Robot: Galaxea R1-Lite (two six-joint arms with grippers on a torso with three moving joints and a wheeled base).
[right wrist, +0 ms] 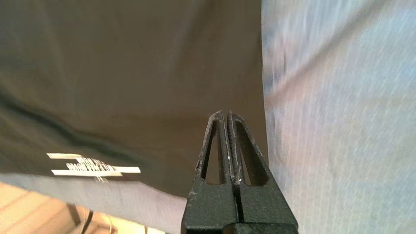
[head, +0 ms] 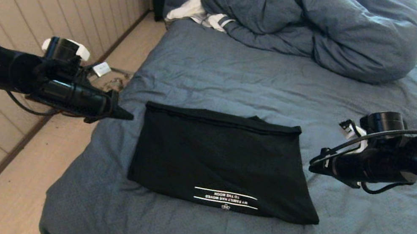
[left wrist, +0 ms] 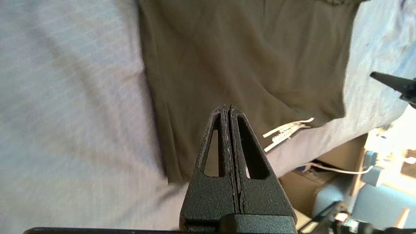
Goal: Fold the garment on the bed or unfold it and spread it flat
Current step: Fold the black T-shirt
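Garment (head: 222,158) print reads "TO THE MOON"

We can read one print only, on the black T-shirt (head: 222,158), low in the head view near its bottom hem. Between two white lines (head: 226,197) stands small white text, upside down to us, in two rows: "MY FAMILY HAS MOVED" and "TO THE MOON", as far as we can make it out. A tiny white emblem sits just below the lines, too small to tell. In both wrist views the same print is blurred and unreadable.
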